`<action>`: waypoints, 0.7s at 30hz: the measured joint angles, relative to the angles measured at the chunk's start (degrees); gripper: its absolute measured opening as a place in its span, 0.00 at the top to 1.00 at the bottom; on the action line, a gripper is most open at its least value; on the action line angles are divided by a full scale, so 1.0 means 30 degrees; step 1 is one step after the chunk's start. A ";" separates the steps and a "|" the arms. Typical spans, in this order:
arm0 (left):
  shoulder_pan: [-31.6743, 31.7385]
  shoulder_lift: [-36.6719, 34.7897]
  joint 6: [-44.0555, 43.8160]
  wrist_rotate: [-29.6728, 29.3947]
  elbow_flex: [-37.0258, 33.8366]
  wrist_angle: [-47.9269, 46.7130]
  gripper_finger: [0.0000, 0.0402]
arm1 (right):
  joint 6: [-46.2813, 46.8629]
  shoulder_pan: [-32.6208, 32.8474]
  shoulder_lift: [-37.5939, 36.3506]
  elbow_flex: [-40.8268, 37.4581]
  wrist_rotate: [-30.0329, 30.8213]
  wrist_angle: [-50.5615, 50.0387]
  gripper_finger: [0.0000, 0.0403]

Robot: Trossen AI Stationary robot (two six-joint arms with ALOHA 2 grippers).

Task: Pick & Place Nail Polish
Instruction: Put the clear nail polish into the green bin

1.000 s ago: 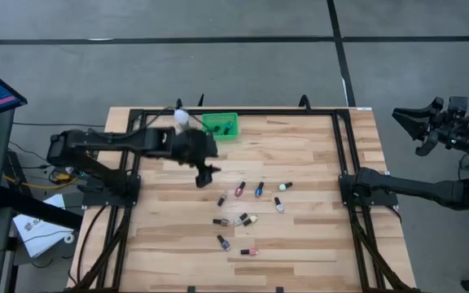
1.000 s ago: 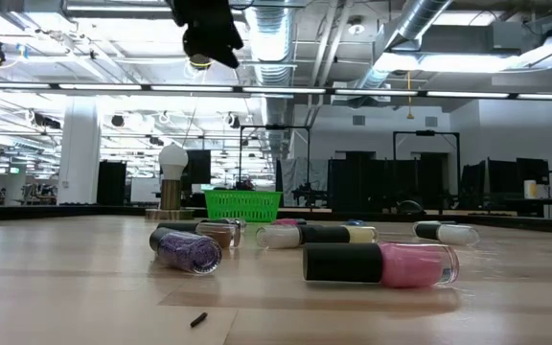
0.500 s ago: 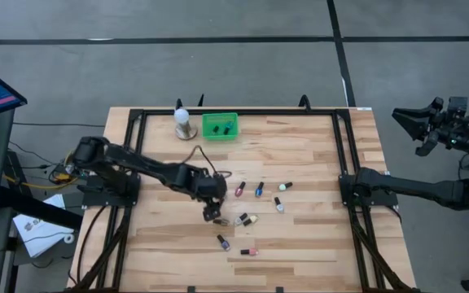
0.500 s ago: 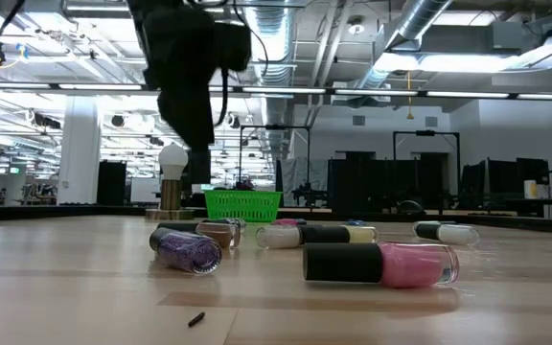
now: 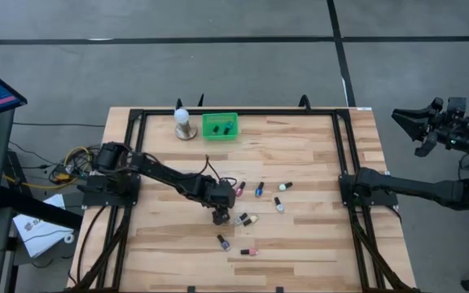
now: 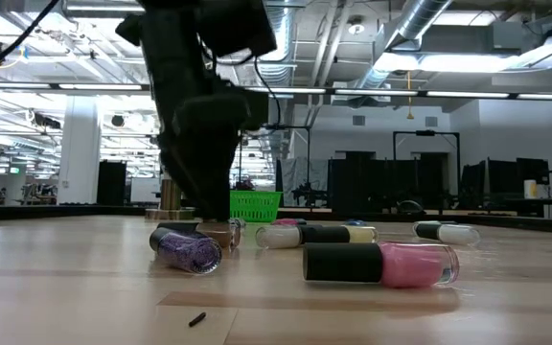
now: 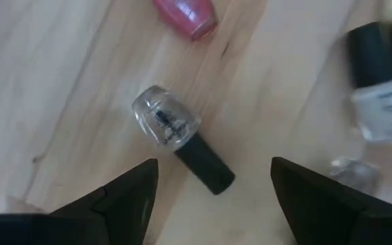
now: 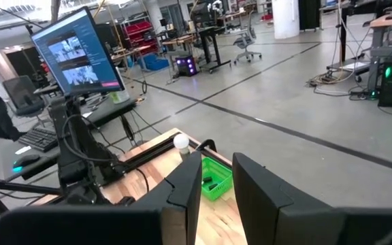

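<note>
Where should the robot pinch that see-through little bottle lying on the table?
Best guess: the left gripper should come straight down and pinch the clear bottle across its black cap. The bottle lies flat on the table between the open fingers, and the cap's straight sides seem less slippery than the round glass.

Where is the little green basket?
In the high view the green basket sits at the far edge of the table, a bit left of the middle. The white bulb-shaped thing stands just to its left, with a gap between them.

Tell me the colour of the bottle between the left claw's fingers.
Clear glass bottle with a black cap, best seen in the left wrist view.
</note>
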 joint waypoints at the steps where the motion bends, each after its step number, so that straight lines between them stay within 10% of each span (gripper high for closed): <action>1: 0.0000 0.0174 -0.0147 0.0012 -0.0006 -0.0070 0.30 | -0.0165 -0.0007 0.0000 0.0000 0.0002 -0.0007 0.81; 9: 0.0131 0.0934 -0.1765 -0.0087 0.0095 0.0019 0.36 | -0.0333 -0.0007 0.0000 0.0000 0.0003 -0.0064 0.81; 21: 0.0807 0.1030 -0.2043 0.0265 0.0029 -0.0340 0.73 | -0.0785 -0.0007 0.0000 0.0000 0.0000 -0.0179 0.81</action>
